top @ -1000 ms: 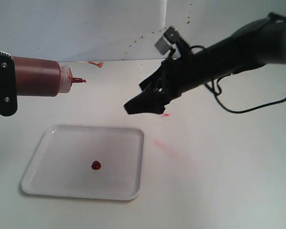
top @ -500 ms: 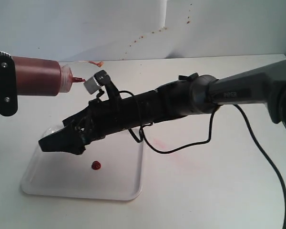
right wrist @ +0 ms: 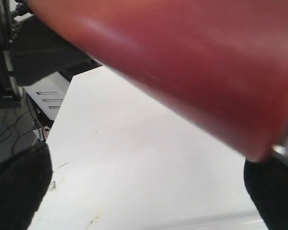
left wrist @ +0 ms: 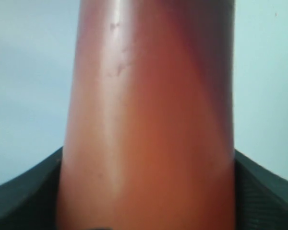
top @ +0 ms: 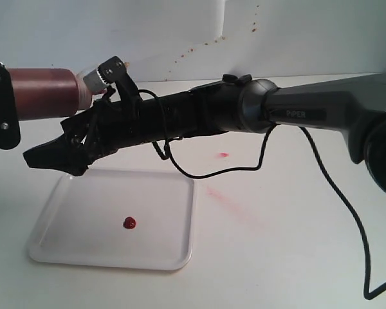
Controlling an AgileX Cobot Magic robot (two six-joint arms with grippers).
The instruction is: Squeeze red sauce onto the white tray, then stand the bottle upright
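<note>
The bottle (top: 42, 93) lies horizontal in the air at the far left, and my left gripper (top: 0, 106) is shut on its body. It fills the left wrist view as a red-brown bottle (left wrist: 149, 120) between the dark fingers (left wrist: 19, 201). My right gripper (top: 42, 158) has reached across and hangs open just below the bottle, above the tray's far left corner. In the right wrist view the bottle (right wrist: 182, 62) sits above the spread fingers (right wrist: 19, 187), not between them. The white tray (top: 161, 212) holds one small blob of red sauce (top: 130, 223). The nozzle is hidden behind the right arm.
Pinkish smears (top: 222, 193) and a red speck (top: 223, 155) mark the table right of the tray. A black cable (top: 206, 174) droops from the right arm over the tray's far right corner. The white backdrop (top: 180, 38) carries small red specks.
My right arm swept left from the table's middle over the tray, then rose up to just under the bottle. It now covers the nozzle. The sauce blob has not moved.
</note>
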